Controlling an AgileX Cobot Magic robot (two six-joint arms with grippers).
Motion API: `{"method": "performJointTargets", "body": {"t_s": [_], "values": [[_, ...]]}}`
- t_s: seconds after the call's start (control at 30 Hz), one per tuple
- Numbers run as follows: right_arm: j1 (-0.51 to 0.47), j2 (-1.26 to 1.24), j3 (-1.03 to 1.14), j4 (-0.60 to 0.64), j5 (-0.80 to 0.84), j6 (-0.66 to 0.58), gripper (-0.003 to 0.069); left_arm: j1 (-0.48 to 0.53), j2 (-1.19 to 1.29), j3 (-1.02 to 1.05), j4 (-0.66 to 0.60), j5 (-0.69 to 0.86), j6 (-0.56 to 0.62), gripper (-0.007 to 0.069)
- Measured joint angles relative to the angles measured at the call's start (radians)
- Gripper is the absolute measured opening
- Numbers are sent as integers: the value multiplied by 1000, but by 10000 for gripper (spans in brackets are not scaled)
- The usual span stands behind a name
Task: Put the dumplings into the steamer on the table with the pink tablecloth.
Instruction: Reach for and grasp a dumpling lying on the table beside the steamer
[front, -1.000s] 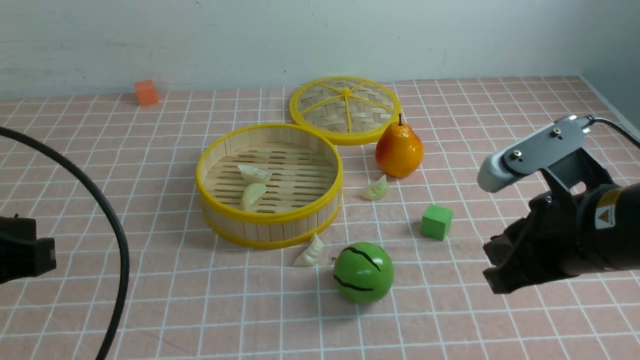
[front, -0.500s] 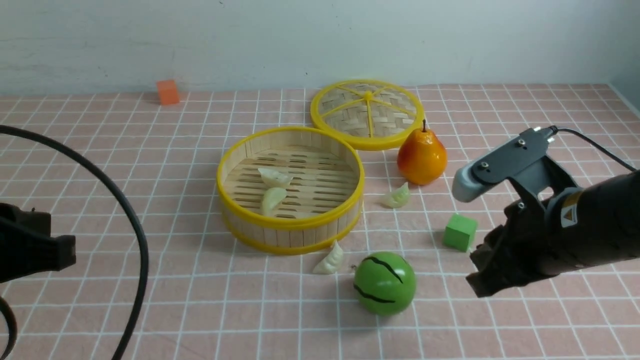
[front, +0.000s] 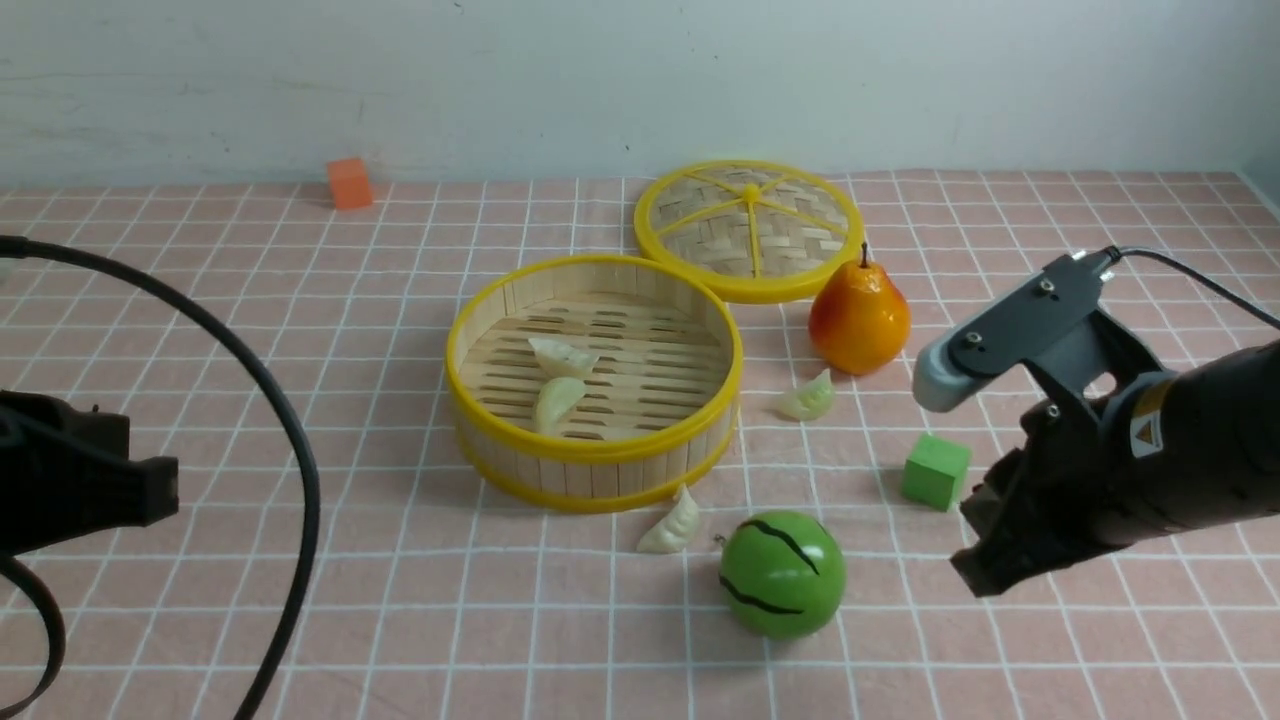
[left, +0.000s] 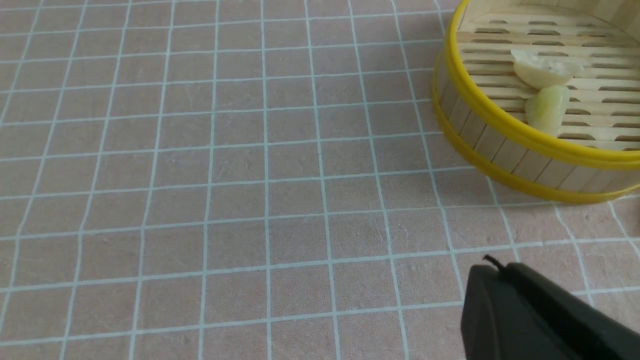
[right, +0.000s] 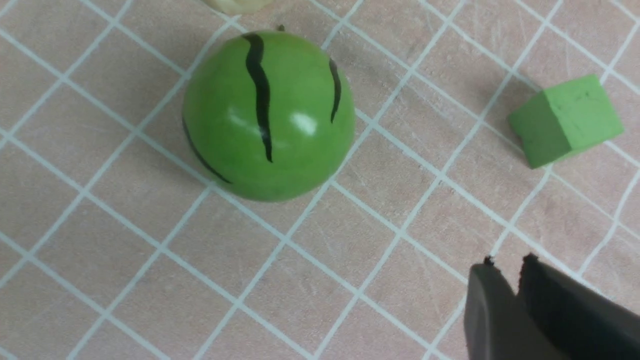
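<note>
The right claw hangs a little above the pink tablecloth. Its two fingers are part open, with a small gap between them. It has nothing in it.

The closest thing is the green block, just ahead of the claw. The green ball with black stripes sits near the claw, on its left. Past the ball, a bit more to the left, lies the near dumpling. It is just beside the outside wall of the steamer; I cannot tell if it touches. The far dumpling lies ahead of the claw and to its left, past the green block, between the steamer and the pear.

More to the left than both is the steamer. Inside it, two dumplings lie close together on the slats. The lid lies flat behind the steamer, well apart from the claw.

The left claw is far off at the other side of the table. Only a dark bit of it shows, but it is shut.

I think the job is half done: two dumplings are in, and two wait on the cloth. The near dumpling looks easiest to get, but the ball is right beside it, so the claw must open and go down without bumping the ball.
</note>
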Motion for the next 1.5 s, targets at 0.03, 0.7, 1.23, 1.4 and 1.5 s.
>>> {"method": "performJointTargets", "body": {"t_s": [0.03,0.7,1.23,1.4,1.5], "values": [[0,0,0,-1,-5,1,99,0,0,0,-2,-1,0,-14],[0,0,0,4,-69,2,107,0,0,0,-33,62,0,-14],[0,28,0,8,-110,2,123,0,0,0,-30,-19,0,-14],[0,65,-1,22,-119,45,134,0,0,0,-39,-22,0,-14],[0,85,-16,29,-121,89,151,0,0,0,-59,-26,0,-14]]}}
